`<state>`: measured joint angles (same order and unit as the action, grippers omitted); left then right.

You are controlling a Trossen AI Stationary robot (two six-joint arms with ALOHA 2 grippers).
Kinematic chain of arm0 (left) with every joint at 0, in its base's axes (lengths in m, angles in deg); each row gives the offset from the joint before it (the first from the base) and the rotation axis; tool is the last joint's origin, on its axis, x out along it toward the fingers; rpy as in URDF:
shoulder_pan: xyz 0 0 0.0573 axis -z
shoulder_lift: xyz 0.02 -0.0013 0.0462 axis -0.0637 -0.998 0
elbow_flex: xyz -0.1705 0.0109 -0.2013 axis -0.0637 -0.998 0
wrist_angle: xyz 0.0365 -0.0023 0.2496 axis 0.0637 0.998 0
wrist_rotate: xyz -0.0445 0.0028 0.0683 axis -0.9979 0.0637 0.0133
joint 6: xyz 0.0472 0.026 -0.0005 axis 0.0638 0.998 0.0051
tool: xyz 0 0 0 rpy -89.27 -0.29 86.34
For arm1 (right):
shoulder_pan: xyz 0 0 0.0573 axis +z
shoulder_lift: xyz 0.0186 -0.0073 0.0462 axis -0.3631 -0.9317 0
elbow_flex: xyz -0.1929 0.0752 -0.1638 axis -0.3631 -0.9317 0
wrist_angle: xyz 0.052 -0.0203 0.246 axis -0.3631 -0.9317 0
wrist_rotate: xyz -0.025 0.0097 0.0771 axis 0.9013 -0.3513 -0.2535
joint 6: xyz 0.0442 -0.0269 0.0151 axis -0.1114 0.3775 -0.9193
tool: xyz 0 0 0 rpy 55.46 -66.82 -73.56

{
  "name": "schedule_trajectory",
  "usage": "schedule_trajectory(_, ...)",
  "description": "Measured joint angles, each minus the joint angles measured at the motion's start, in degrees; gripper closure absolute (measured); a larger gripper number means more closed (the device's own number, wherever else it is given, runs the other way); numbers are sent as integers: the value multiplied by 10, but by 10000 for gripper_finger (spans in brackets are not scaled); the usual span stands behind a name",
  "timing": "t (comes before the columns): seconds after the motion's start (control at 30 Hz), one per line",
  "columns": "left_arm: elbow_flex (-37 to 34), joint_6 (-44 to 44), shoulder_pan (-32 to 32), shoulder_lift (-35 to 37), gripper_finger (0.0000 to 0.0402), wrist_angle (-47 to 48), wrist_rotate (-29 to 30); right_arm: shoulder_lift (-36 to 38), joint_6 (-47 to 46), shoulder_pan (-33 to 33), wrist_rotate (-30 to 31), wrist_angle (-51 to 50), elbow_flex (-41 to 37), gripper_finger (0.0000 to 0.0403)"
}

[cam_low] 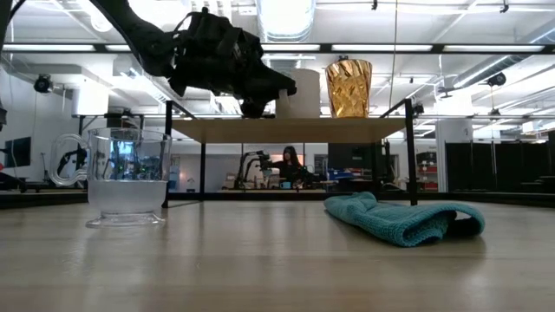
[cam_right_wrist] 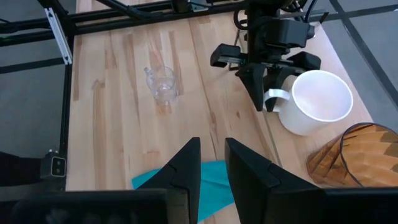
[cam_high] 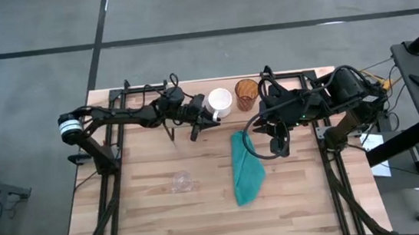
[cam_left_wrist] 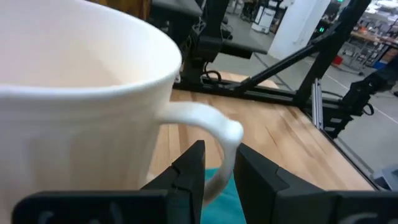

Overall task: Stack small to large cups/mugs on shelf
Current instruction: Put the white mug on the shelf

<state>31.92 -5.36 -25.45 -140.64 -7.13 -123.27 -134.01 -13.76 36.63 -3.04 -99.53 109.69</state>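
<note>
On the low wooden shelf [cam_low: 286,130] the amber textured glass cup [cam_low: 349,87] and the white handled ceramic mug [cam_high: 220,102] already stand side by side, the left gripper [cam_right_wrist: 266,102] pinching the mug's handle, while the small clear glass [cam_high: 182,182] waits on the table and the right gripper [cam_right_wrist: 212,162] hangs empty, fingers slightly apart.

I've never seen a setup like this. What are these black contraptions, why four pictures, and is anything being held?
They are two robot arms at a wooden table, each ending in a two-fingered hand. One picture looks down from above, one looks level along the tabletop, and two come from cameras on the wrists. On a low shelf stand a white mug and an amber cup. A small clear glass and a teal cloth lie on the table. The left hand has its fingers around the mug's handle. The right hand hangs above the cloth, holding nothing.
</note>
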Motion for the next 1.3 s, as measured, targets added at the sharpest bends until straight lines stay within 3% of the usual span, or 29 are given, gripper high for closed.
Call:
schedule_trajectory(0.43, -1, 3, -10, 47, 336, 27, 11, 0, 14, 0, 0, -1, 0, 335)
schedule_trajectory(1.3, -10, 33, -26, 49, 336, 69, 26, 0, 13, 0, 0, -1, 0, 335)
